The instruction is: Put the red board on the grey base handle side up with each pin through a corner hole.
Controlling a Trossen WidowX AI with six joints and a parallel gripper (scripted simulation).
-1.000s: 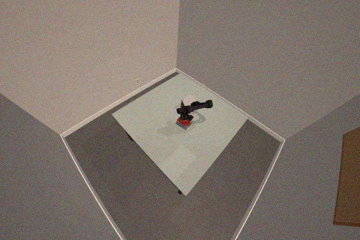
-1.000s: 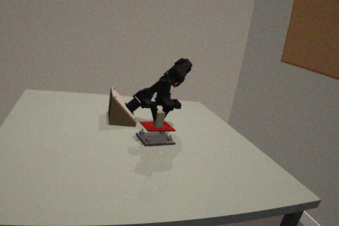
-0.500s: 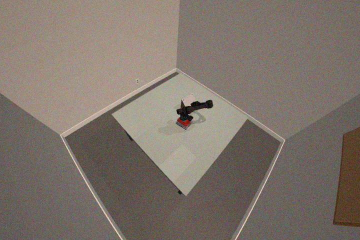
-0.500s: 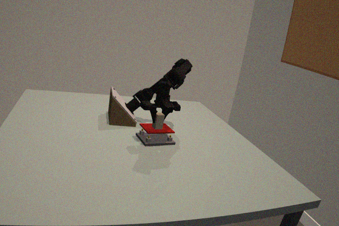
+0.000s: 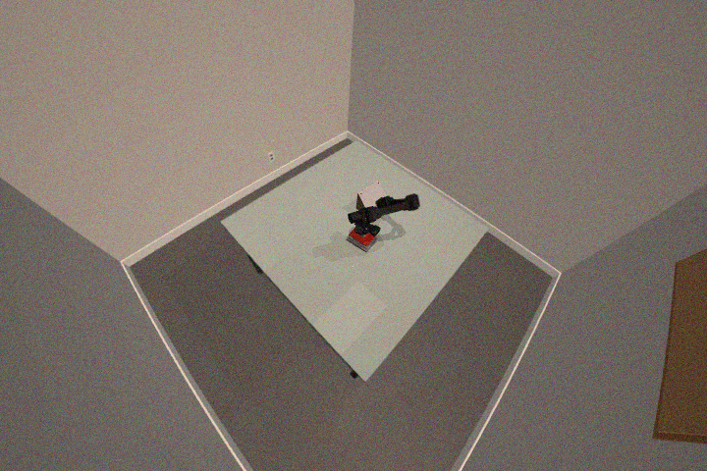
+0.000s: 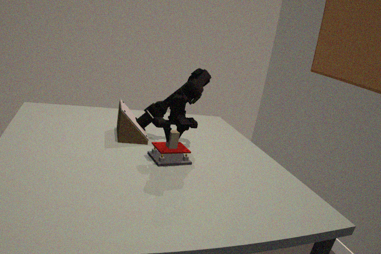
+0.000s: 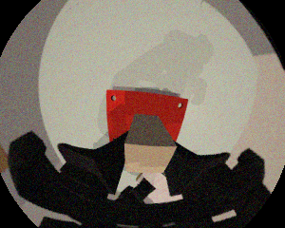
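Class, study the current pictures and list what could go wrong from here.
1. The red board hangs above the grey base, so its holes could miss the gold pins and it might rest crooked.
2. The end effector grips only the central handle; a corner catching a pin could tilt the board.
3. Opening now might drop the board off-line.
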